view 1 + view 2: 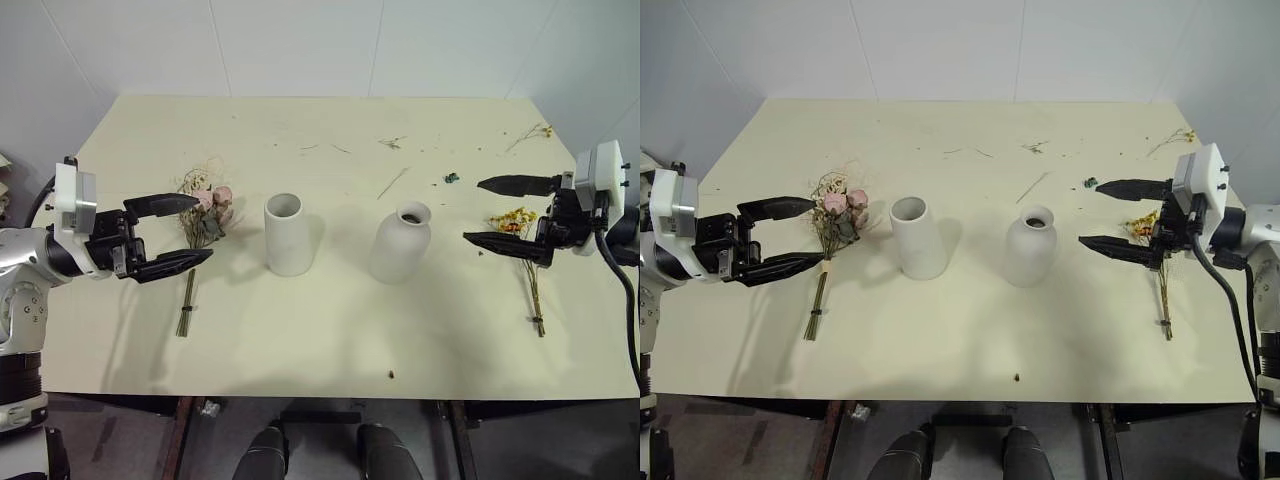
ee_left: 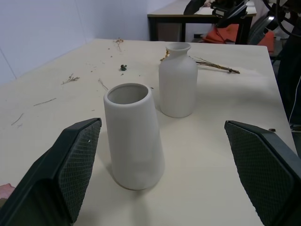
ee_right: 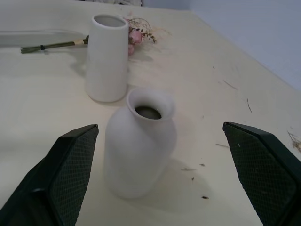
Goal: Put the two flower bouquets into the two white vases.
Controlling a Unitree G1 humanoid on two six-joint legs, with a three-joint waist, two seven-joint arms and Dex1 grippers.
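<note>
The pink rose bouquet (image 1: 202, 228) lies just beyond the left gripper's (image 1: 184, 230) wide-open, empty fingers; the yellow bouquet (image 1: 524, 250) lies under the right gripper's (image 1: 488, 211), equally spread. Between them on the pale bench (image 1: 330, 340) stand the cylinder vase (image 1: 287, 235) and bottle vase (image 1: 401, 243), against white walls.

Colours of the tabletop items

Pale cream table (image 1: 330, 340); two matte white vases, the cylinder (image 1: 288, 235) and the narrow-necked bottle (image 1: 401, 243) at its 3 o'clock; pink roses with green leaves and beige grasses in one bouquet (image 1: 203, 225); yellow blossoms on thin green stems in the other (image 1: 522, 240); black gripper fingers (image 2: 70, 165) with cross-hatched pads
</note>
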